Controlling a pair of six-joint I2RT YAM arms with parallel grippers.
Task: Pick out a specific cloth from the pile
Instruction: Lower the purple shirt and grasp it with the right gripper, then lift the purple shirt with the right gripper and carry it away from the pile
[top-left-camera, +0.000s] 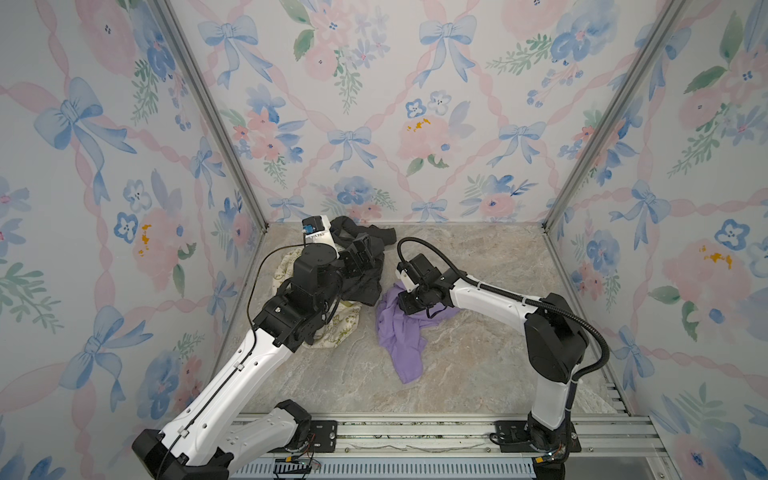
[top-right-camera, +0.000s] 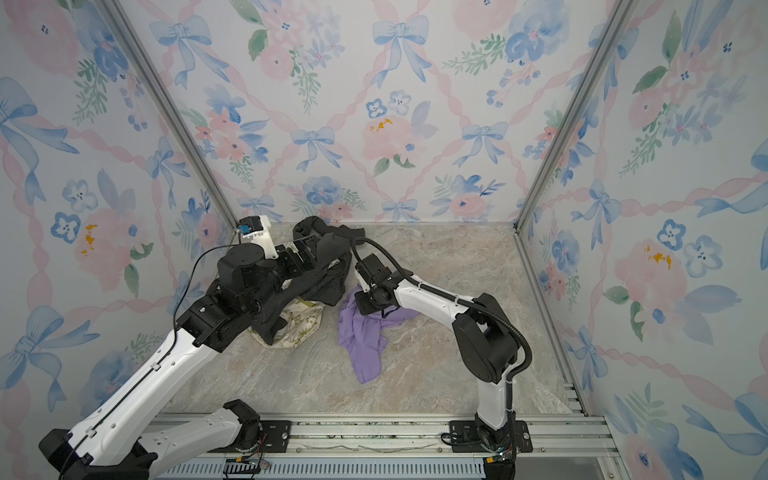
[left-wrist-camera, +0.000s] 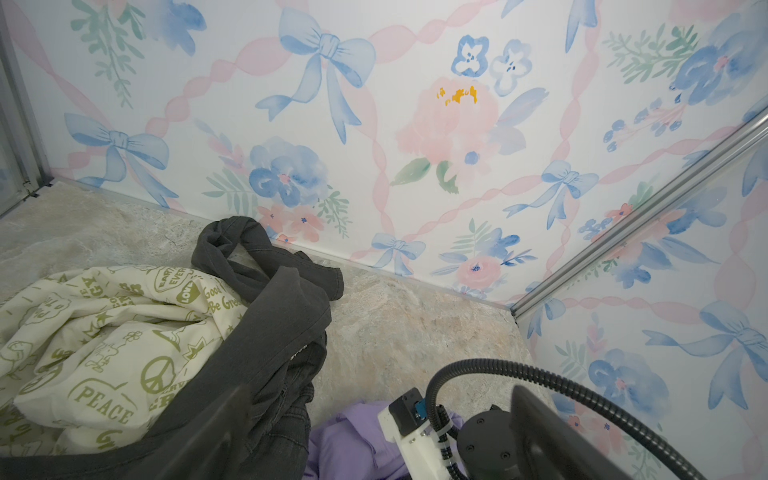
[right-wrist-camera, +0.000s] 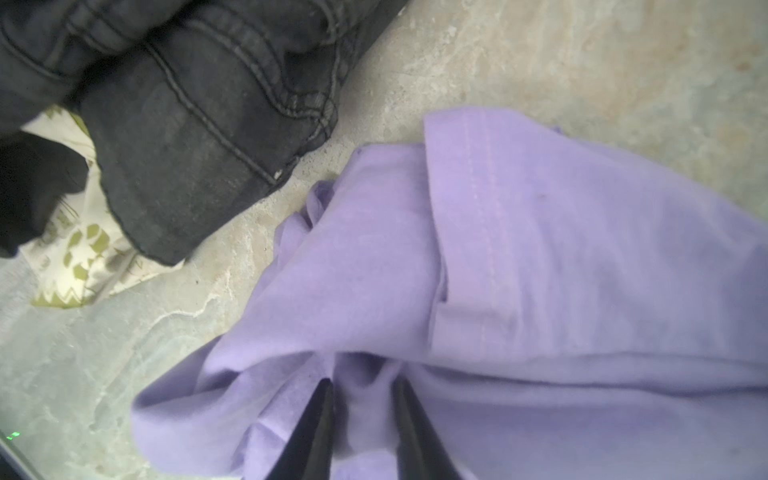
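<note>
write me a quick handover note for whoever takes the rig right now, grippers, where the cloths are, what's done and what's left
Right gripper: jaws closing on a fold of the lavender cloth, down at table level.
Left gripper: open, holding nothing, over the pile.
Lavender cloth lies on the marble table, just apart from the dark grey garment and the cream peace-sign cloth.
Done: the cloth is clear of the pile.
Left: grip it and lift it away; watch that the grip holds.

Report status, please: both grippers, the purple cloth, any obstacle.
Right gripper closing on a fold of the purple cloth. Left gripper open over the pile. Cloth lies apart from pile; nothing in the way.
</note>
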